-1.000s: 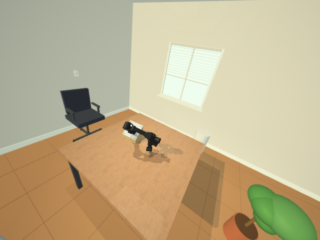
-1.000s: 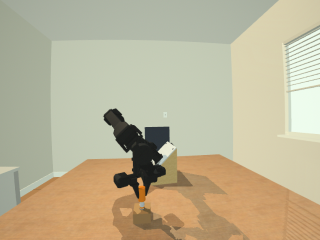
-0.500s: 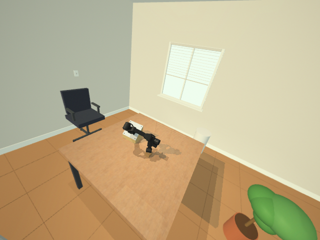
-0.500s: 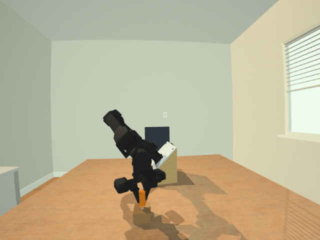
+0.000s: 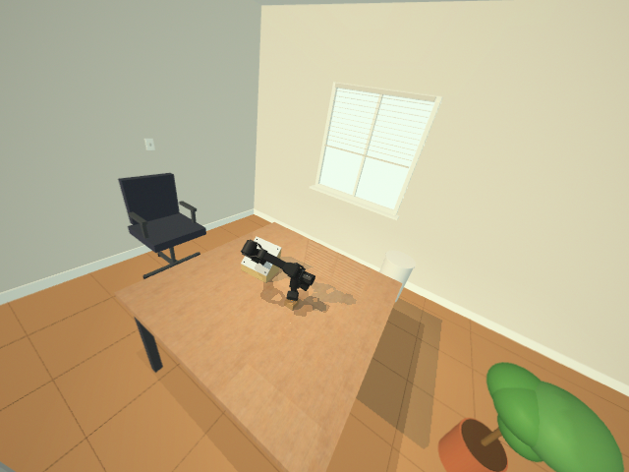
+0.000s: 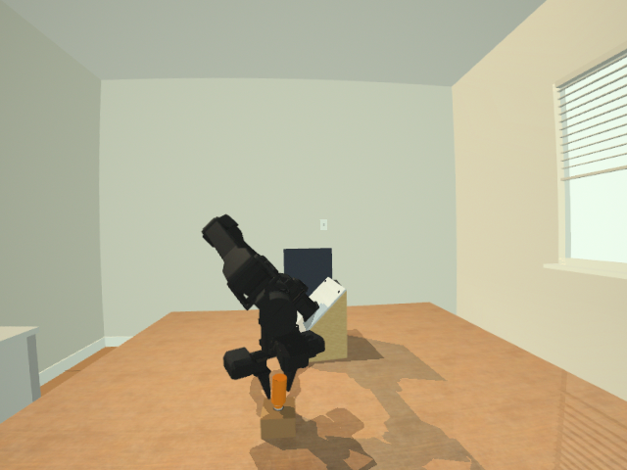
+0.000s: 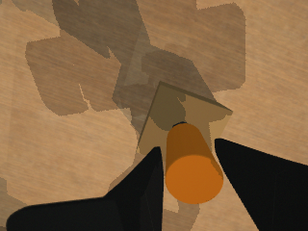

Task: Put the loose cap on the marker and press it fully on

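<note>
Fingers of the gripper stand parted on either side of the orange cap, nearest the wrist camera, with a sliver of daylight visible between the right finger and the cap's wall; the left finger is too close to the cap to tell whether it touches. The gripper has released and grasps nothing. Directly below, along the same vertical line, the cap sits upright over the marker, of which only a dark rim peeps out under the cap's lower edge. Beneath that is the tan holder block, resting on the wooden surface amid the arm's broken shadow.

From the exterior view the picture agrees: the cap stands straight up between the two downward-pointing fingertips, its long axis vertical and in line with the gripper's approach, the holder block just under it. Almost none of the marker's barrel shows, which suggests the cap is pressed well down, though a full click cannot be confirmed by eye.

Judging by this, the retreat turns on one fact: cap and marker lie straight below, between the fingers, so a clean exit is straight up along that axis. Any sideways drift risks clipping the cap.

Farther back, the arm's base mount stands well apart.
</note>
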{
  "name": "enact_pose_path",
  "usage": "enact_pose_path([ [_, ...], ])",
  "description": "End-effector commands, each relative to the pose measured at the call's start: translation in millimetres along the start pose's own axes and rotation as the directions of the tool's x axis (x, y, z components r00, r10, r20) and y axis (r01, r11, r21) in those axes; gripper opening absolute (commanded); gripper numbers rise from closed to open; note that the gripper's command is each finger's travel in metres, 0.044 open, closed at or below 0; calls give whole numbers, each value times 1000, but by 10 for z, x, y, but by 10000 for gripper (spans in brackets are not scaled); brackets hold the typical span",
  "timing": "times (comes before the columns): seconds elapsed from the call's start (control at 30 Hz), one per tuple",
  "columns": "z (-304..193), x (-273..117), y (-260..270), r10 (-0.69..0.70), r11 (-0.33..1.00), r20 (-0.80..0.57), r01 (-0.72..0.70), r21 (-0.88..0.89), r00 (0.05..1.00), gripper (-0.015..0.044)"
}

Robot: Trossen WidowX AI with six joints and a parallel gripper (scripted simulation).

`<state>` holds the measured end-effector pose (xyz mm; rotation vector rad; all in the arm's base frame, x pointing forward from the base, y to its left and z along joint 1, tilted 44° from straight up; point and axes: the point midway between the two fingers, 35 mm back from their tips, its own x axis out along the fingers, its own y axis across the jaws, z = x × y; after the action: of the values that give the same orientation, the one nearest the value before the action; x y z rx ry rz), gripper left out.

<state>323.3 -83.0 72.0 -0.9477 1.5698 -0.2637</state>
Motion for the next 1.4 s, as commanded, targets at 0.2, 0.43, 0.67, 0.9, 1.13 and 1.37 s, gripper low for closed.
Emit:
enact_pose_path([
  [0.2, 0, 0, -1, 0, 1000, 0, 0, 0, 1000, 440],
  [0.43, 25, -530, 4, 4, 1000, 2, -4, 0, 1000, 440],
  [0.67, 4, -748, 6, 3, 1000, 1, -3, -1, 1000, 440],
  [0.9, 31, -652, 33, 0, 883, 0, 0, 469, 1000, 256],
  [1.13, 32, -648, 34, 0, 875, 0, 0, 484, 1000, 72],
  [1.37, 32, -648, 34, 0, 875, 0, 0, 484, 1000, 0],
])
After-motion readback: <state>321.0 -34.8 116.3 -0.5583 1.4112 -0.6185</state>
